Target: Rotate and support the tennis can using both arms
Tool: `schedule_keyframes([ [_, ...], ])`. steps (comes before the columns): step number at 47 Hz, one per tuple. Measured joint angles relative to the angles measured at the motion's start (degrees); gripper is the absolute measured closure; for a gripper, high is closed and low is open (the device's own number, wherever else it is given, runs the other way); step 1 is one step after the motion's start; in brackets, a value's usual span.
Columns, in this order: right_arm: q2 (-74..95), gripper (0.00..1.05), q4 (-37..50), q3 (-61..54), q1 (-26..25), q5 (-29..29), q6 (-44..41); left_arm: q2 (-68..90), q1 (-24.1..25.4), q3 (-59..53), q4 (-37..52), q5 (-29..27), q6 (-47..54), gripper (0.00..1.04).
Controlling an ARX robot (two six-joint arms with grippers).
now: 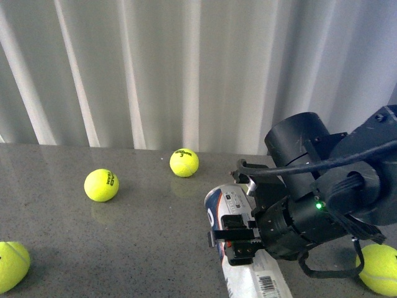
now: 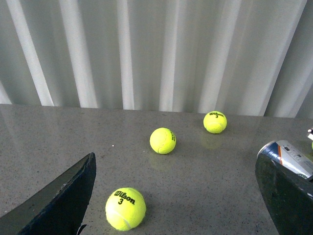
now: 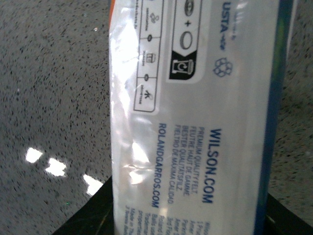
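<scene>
Your right tool [image 1: 239, 239] is apparently pinching the tennis can [image 1: 224, 202], which is lying on its side on the counter [image 1: 93, 248] close in front. Your left tool [image 2: 174, 169] is hovering spread and empty near it, so rotating and two-armed supporting are not yet happening.

**White, navy and yellow-green on speckled grey**

The tennis can [image 1: 226, 202] carries a white label with navy bands and navy lettering. There is a sliver of orange at one edge and a black-and-white barcode (the rim end looks silvery). The tennis balls [image 1: 101, 185] are bright yellow-green with black print. The desk [image 1: 124, 248] is mid-grey, peppered with fine dark specks and a few pale glints. Behind it, the curtain [image 1: 155, 68] is white, striped by soft grey vertical folds. The right arm [image 1: 347, 192] and right gripper [image 1: 239, 239] are plain black, with one small green light [image 1: 319, 205] on the arm.
</scene>
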Motion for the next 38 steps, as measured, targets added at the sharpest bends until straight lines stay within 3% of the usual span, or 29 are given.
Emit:
schedule_keyframes([
  [6,-5.22,0.69,2.71,-4.98,0.00,-1.57,-12.70,0.00,0.00,0.02,0.00,0.00,0.00,0.07],
  [16,-14.16,0.84,6.80,-13.18,0.07,-6.93,-52.00,0.00,0.00,0.00,0.00,0.00,0.00,0.07],
  [25,-10.12,0.92,11.41,-14.93,-0.61,-3.41,-87.01,0.00,0.00,0.02,0.00,0.00,0.00,0.07],
  [29,-7.50,0.93,13.31,-14.36,-0.61,-2.38,-93.33,0.00,0.00,0.00,0.00,0.00,0.00,0.07],
  [38,-2.82,0.95,16.02,-10.56,0.83,-1.66,-93.94,0.00,0.00,0.00,0.00,0.00,0.00,0.07],
])
